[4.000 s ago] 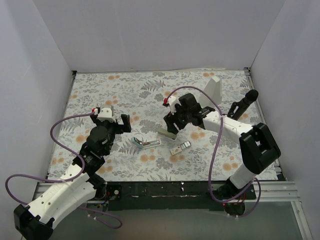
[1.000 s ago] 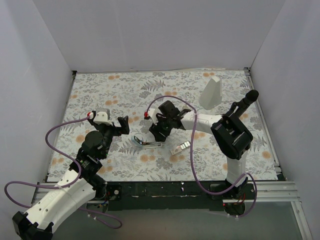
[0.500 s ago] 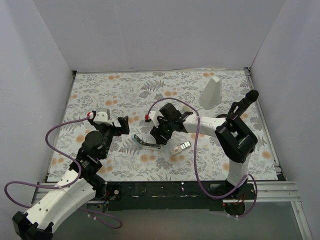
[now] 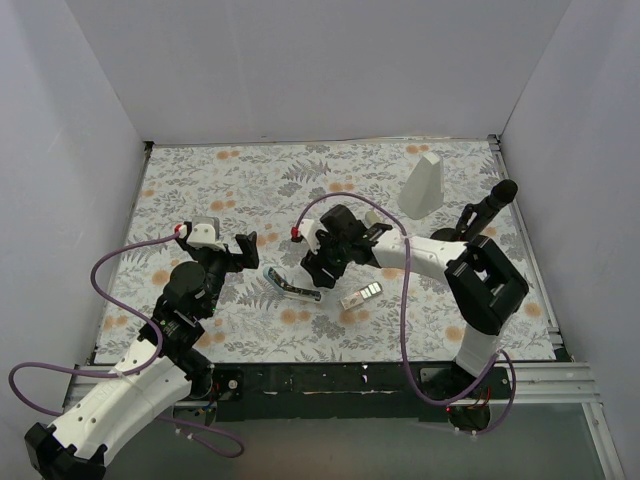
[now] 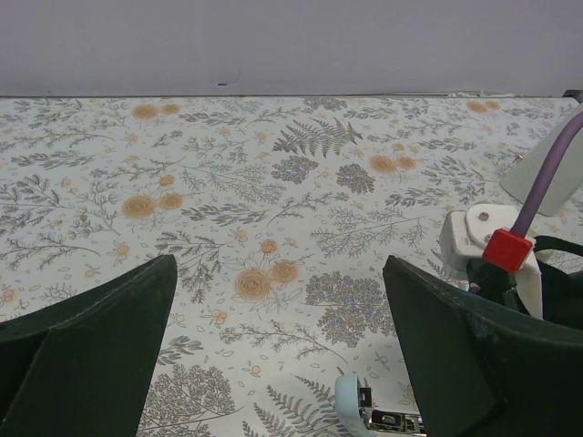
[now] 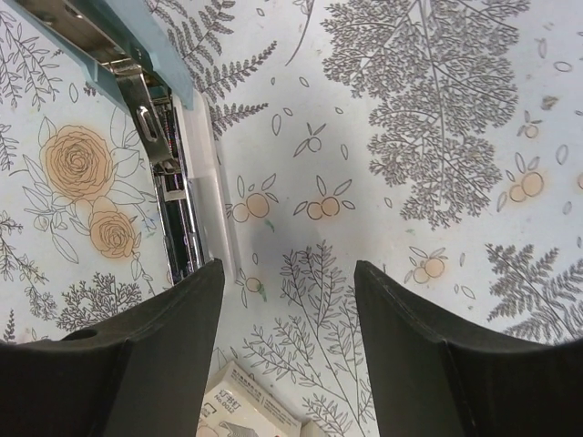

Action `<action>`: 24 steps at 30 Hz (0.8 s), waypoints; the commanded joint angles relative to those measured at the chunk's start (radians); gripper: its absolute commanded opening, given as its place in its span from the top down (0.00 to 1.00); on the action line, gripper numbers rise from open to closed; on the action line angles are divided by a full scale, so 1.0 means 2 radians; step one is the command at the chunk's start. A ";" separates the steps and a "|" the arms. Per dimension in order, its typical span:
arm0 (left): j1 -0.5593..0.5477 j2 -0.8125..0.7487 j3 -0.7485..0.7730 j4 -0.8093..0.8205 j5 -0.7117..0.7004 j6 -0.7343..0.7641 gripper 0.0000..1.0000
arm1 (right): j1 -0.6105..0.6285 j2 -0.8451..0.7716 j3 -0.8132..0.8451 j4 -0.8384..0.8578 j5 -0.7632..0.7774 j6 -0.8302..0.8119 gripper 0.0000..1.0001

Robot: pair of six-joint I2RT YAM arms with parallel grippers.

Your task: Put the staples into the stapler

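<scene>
The light blue stapler lies open on the floral mat, its silver channel showing. In the right wrist view it runs along the upper left, with the channel beside my left finger. My right gripper hovers at the stapler's right end, open and empty. The cream-white staples box lies just right of the stapler, and its corner shows in the right wrist view. My left gripper is open and empty left of the stapler, whose rounded tip shows low between its fingers.
A tall white wedge block stands at the back right. A black post leans near the right wall. White walls close in the mat on three sides. The right arm's wrist with a red cable plug shows in the left wrist view.
Four seconds ago my right gripper was further right with a beige piece at its fingertips; it has moved left to the stapler. The stapler has turned from level to diagonal. The left arm barely moved.
</scene>
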 commanded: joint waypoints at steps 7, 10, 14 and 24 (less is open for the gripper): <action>0.004 -0.010 -0.001 0.003 -0.002 0.005 0.02 | -0.004 -0.095 0.004 -0.084 0.140 0.102 0.34; 0.004 -0.013 -0.001 0.003 -0.003 0.004 0.02 | -0.013 -0.122 -0.013 -0.117 0.184 0.135 0.34; 0.004 -0.019 -0.001 0.003 -0.006 0.002 0.02 | -0.026 -0.149 -0.042 -0.152 0.214 0.181 0.36; 0.004 -0.038 -0.001 0.003 -0.013 0.000 0.02 | -0.035 -0.166 -0.105 -0.148 0.214 0.239 0.46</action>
